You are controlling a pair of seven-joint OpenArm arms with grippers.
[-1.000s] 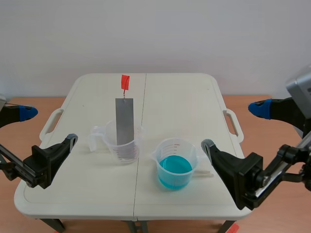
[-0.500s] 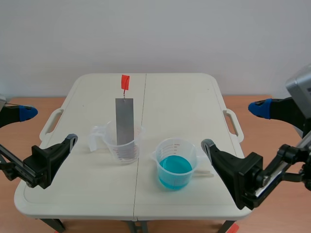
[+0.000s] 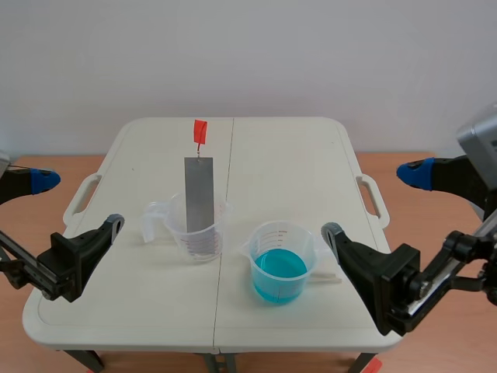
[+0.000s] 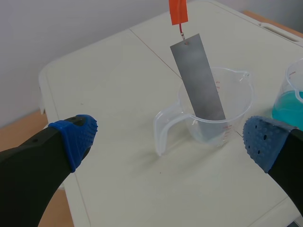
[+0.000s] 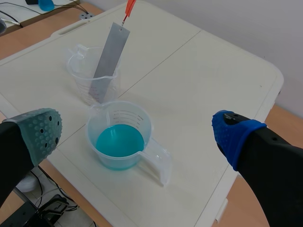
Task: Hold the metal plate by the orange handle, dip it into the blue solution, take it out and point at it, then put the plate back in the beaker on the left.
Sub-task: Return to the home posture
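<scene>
A grey metal plate [image 3: 199,196] stands upright in a clear beaker [image 3: 200,228] left of the table's middle, its orange handle [image 3: 199,131] sticking up on a thin wire. A second beaker holds blue solution [image 3: 279,269] to its right. My left gripper [image 4: 170,142] is open, with the plate [image 4: 198,87], its handle [image 4: 178,10] and the beaker [image 4: 215,113] ahead of it. The right gripper [image 5: 142,142] is also open, to the right of the blue solution beaker [image 5: 121,137]; the plate [image 5: 110,52] stands further ahead. In the scene view both arms sit low at the table's near corners.
The white folding table [image 3: 287,167] has a centre seam and side handles. A wooden floor shows beyond its edges. A clear handle sticks out to the right of the blue beaker.
</scene>
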